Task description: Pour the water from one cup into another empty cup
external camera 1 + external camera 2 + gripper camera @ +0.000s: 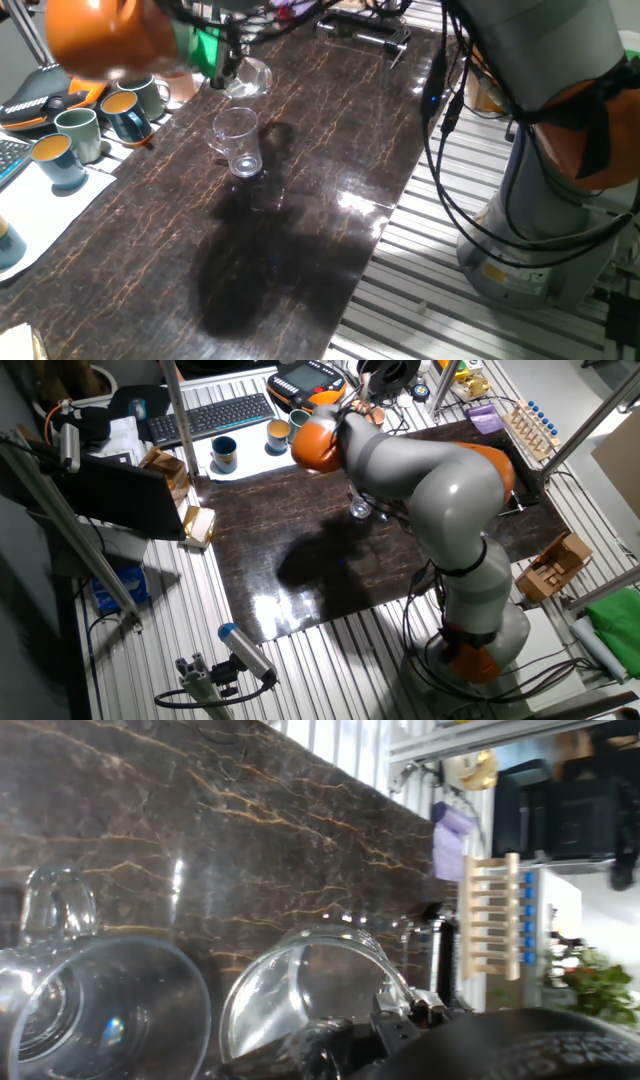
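A: Gripper (pixel 226 72) status? 
B: Fingers clamped on the shorter rounded clear glass (pixel 248 78), held off the table and tipped well over on its side. In the hand view its rim (pixel 310 995) opens toward the camera, right at the fingertips.

A: Receiving cup? 
B: The taller straight-sided clear glass tumbler with a thick base and a handle (pixel 237 141) stands upright on the table, just below the gripper and slightly toward the near edge. In the hand view it sits immediately beside the held glass (pixel 95 1010).

A: Water? 
B: Cannot resolve it in either glass; no stream visible. A bright patch shows at the tumbler's base, but that may be only the thick glass.

A: Progress, then? 
B: Judgement: pick-up and carry are done, the tilt is under way or near its end. Whether the transfer is complete, I cannot tell. Left: righting the small glass and setting it down.

A: Surface and surroundings? 
B: Dark brown marble-patterned tabletop (pixel 300 200), glossy, with glare spots. Beyond the gripper on the far side, several teal ceramic mugs (pixel 80 135). A black keyboard (pixel 212 415) lies past those. Slotted aluminium framing (pixel 400 290) borders the table; cables hang by the arm's base.
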Controlling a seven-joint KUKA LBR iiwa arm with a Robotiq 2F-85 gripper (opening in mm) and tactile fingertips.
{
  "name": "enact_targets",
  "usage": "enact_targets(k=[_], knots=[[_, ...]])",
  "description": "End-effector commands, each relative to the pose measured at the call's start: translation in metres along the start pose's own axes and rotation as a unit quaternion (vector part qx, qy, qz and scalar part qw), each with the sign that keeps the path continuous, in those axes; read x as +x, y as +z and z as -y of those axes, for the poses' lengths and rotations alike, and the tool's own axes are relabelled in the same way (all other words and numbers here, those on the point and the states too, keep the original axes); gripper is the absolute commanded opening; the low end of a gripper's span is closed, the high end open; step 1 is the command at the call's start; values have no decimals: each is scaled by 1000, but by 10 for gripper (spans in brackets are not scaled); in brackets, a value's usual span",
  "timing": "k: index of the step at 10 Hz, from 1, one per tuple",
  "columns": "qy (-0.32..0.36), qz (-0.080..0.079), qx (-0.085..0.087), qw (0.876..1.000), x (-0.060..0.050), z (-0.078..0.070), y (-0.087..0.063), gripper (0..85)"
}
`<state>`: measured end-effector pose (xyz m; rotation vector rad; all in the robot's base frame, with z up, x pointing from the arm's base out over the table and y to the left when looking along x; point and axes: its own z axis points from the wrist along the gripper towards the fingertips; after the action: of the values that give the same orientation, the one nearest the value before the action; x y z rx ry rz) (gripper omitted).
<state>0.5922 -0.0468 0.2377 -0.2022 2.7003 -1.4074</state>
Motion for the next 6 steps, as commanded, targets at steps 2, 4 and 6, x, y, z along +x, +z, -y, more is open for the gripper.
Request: enact_targets(k=[2, 4, 6], knots=[[1, 2, 14, 1000, 0, -1, 1, 7], [2, 3, 29, 1000, -1, -3, 1, 7], [2, -1, 45, 999, -1, -5, 0, 7]])
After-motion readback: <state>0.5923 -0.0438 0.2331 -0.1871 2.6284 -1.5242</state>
